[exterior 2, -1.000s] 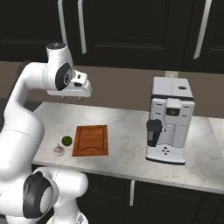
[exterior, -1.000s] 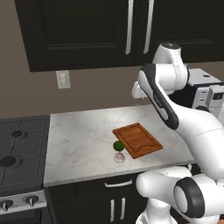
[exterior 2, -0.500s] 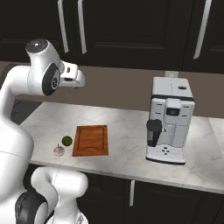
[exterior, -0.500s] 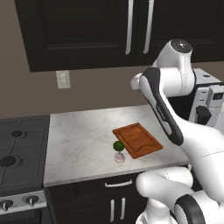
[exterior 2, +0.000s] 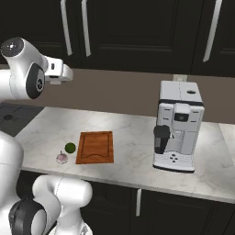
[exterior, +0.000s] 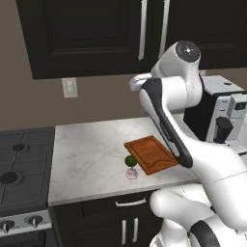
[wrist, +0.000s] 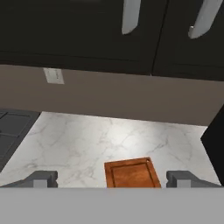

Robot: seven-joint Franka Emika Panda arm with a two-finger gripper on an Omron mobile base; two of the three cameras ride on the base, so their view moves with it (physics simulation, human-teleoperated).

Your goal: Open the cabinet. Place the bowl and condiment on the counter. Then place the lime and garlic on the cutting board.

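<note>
The black wall cabinet [exterior: 96, 34] hangs over the counter with both doors shut, its long silver handles [wrist: 131, 15] at the top of the hand view. My gripper [wrist: 111, 179] is open and empty, held high in front of the wall and just below the doors. On the marble counter [exterior: 91, 154] lies the reddish-brown cutting board [exterior: 152, 154]. The green lime [exterior: 130, 160] and the pale garlic [exterior: 131, 173] sit on the counter just off the board's left edge. The same lime [exterior 2: 70, 147] and garlic [exterior 2: 61, 158] appear in the right base view. Bowl and condiment are hidden.
A white and black coffee machine [exterior 2: 176, 133] stands on the counter to the right of the board. The black gas stove [exterior: 19, 164] adjoins the counter on the left. A wall outlet [exterior: 70, 88] sits under the cabinet.
My arm has lifted, carrying the hand up toward the cabinet doors, and the jaws have spread a little wider. Lime, garlic and board have not moved.
</note>
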